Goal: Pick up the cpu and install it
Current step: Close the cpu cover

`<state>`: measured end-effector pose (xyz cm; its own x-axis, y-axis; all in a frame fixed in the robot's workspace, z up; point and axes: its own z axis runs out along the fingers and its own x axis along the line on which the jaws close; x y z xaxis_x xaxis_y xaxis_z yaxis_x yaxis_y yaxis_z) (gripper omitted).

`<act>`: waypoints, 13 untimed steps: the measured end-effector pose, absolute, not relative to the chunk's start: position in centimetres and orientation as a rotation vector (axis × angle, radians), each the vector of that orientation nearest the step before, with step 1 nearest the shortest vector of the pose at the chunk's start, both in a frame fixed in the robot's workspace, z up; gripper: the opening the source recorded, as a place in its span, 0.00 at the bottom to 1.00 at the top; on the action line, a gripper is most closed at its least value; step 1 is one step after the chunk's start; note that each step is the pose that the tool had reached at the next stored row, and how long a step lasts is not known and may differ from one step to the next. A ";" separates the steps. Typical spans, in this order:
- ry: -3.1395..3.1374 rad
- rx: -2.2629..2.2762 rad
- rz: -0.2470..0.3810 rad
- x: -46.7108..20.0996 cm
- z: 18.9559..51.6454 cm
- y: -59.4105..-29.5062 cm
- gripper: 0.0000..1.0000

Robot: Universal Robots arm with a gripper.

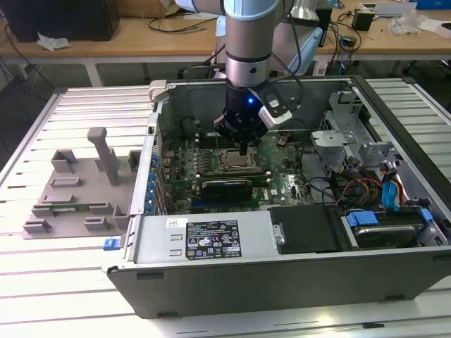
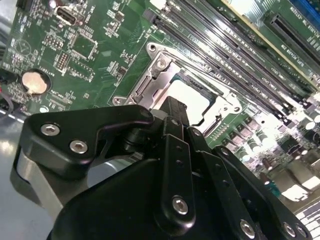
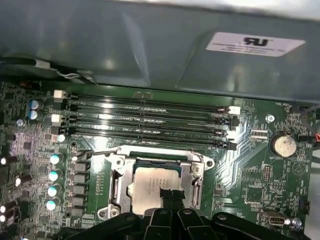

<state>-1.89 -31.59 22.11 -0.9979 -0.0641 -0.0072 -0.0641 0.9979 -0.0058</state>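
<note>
Lying in its socket (image 3: 116,172) right under the gripper (image 3: 170,193), the cpu (image 3: 146,186) looks put in; closed fingers (image 3: 173,198) hold nothing.

Gripper (image 2: 175,107) tip at the cpu (image 2: 192,99) in its socket frame (image 2: 159,70).
The cpu lies flat just beyond the jaws; memory slots (image 2: 235,60) run farther past it, a coin battery (image 2: 34,82) well off to one side.

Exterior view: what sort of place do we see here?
Probably a robotics lab or test workshop: a robot arm reaches into an open computer case lying on a slatted metal table, and cluttered wooden desks stand behind.
</note>
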 end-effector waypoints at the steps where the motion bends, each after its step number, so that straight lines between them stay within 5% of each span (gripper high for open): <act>1: 3.133 -0.082 -0.009 -1.9 22.1 -31.6 0.11; 13: 3.134 -0.056 -0.009 -3.4 21.6 -31.8 0.11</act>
<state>-3.41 -31.81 21.64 -0.9993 -0.0358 -0.0072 -0.0357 0.9993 -0.0058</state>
